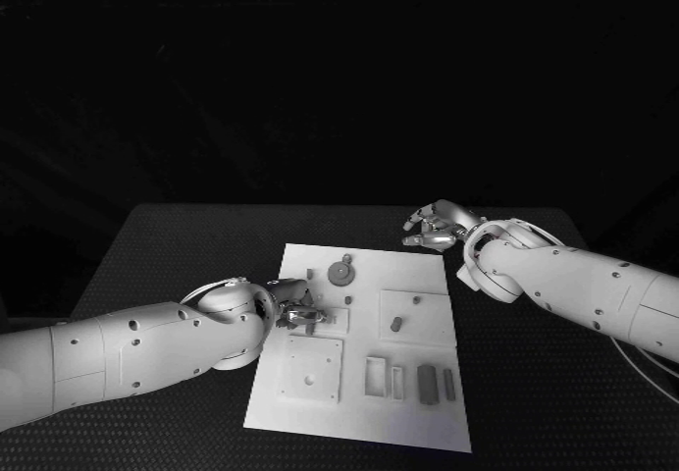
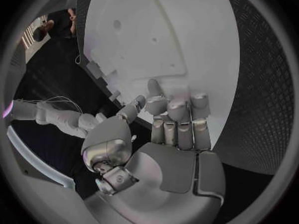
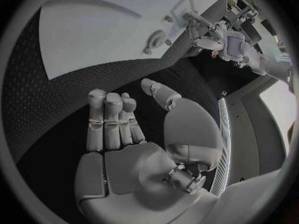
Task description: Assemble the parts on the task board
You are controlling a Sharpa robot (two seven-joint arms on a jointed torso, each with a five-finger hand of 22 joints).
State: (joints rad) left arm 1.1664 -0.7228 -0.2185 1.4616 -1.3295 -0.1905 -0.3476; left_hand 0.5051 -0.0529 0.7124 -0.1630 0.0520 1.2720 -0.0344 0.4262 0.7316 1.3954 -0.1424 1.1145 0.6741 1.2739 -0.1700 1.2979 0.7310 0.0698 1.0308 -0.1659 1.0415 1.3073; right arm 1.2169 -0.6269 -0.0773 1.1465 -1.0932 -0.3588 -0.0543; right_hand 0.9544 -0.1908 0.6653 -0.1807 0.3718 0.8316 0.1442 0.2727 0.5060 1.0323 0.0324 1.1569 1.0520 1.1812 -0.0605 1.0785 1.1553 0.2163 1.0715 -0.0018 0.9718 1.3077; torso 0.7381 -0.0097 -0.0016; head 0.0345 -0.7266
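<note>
The white task board [image 1: 361,392] lies in the middle of the table. My left hand [image 1: 297,310] is over its left edge by a rectangular plate. Its fingers [image 2: 177,109] curl down above the board [image 2: 162,35], and anything under them is hidden. A round part [image 1: 341,272] sits near the board's far edge and a small piece [image 1: 397,322] near its middle. Several slim rectangular parts [image 1: 428,379] lie at its near right. My right hand [image 1: 436,228] hovers over the black table just past the board's far right corner. Its fingers [image 3: 109,119] are partly curled and hold nothing.
A square plate [image 1: 311,369] lies on the board's near left. Black matting [image 1: 184,245] surrounds the board on all sides. The right wrist view shows the board [image 3: 93,35], the round part [image 3: 156,39] and my left hand [image 3: 212,35] beyond it.
</note>
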